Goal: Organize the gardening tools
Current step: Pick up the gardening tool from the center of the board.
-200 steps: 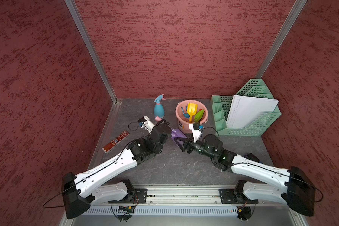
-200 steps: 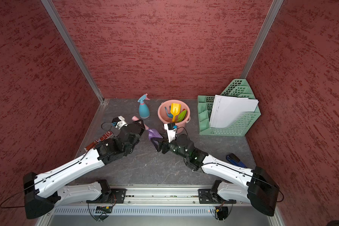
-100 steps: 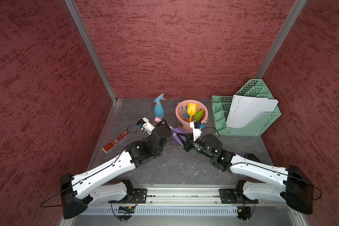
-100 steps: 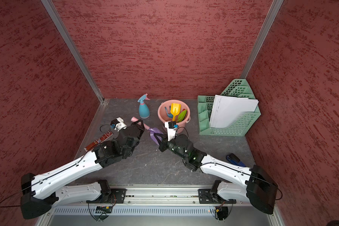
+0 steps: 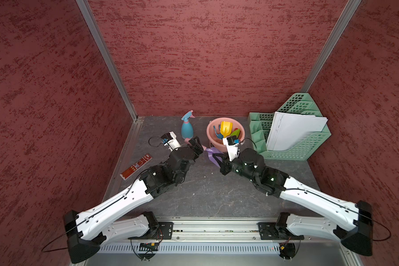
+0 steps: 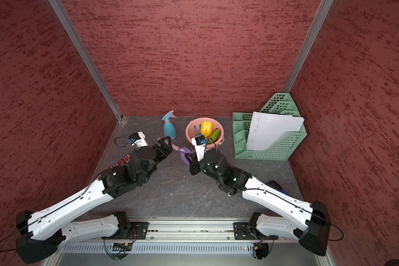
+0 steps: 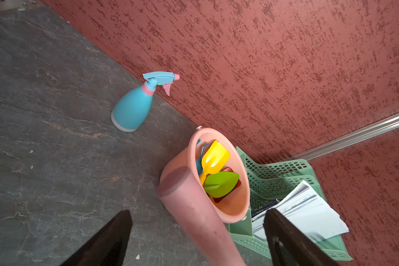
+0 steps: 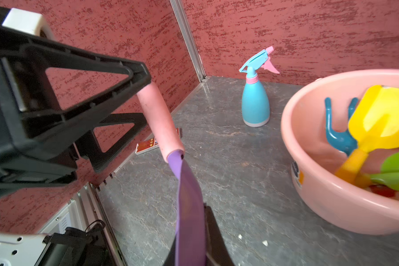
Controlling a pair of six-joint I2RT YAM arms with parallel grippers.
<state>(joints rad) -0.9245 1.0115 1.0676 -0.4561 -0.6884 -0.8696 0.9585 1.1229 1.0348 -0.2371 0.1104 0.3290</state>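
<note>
left jaws: wide, astride scoop (image 8: 162, 129) handle | right jaws: clamped on scoop's purple blade

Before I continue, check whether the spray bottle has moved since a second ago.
No. The spray bottle stands upright in the same spot in both top views, with the same gap to the pink bucket beside it.

Right claw (image 6: 189, 158) pinches the purple scoop (image 6: 183, 152); left claw (image 6: 167, 144) gapes around its handle.
</note>
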